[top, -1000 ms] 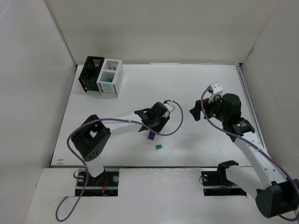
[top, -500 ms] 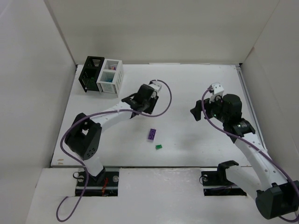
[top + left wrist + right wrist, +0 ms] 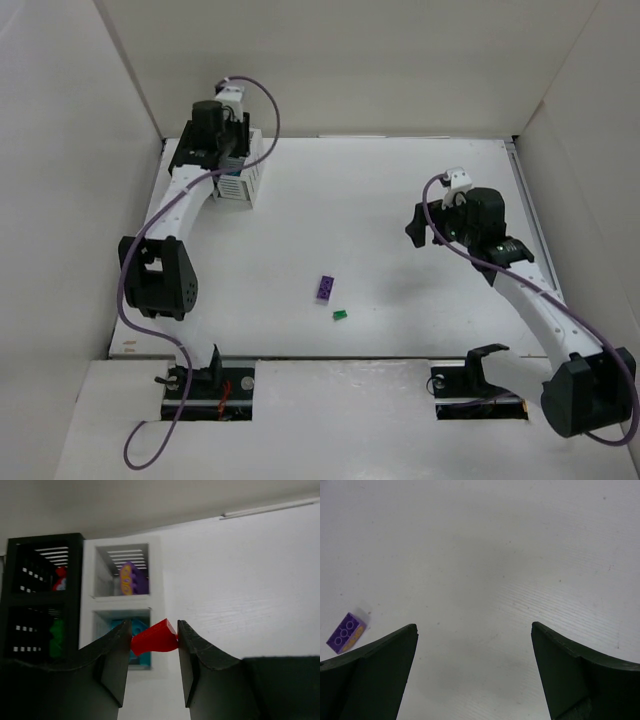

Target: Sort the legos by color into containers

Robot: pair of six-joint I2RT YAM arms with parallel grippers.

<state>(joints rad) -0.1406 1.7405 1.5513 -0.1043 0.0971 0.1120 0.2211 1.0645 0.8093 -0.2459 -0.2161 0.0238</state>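
Observation:
My left gripper (image 3: 216, 158) is above the two bins at the far left and is shut on a red lego (image 3: 152, 639), held between its jaws over the white bin's near edge. The black bin (image 3: 42, 597) holds a red piece (image 3: 60, 578) and a green piece (image 3: 56, 637). The white bin (image 3: 160, 597) holds a purple piece (image 3: 134, 578) and a teal piece (image 3: 141, 626). A purple lego (image 3: 325, 288) and a small green lego (image 3: 340, 315) lie loose mid-table. My right gripper (image 3: 420, 228) is open and empty above the table, right of the purple lego (image 3: 345, 632).
The black bin (image 3: 181, 163) and the white bin (image 3: 245, 183) stand side by side against the far left corner, largely covered by my left arm. White walls enclose the table on the left, back and right.
My left arm has swung from the middle of the table to the far left and now holds the red lego over the bins. The purple and green legos stayed put. The right arm barely moved.

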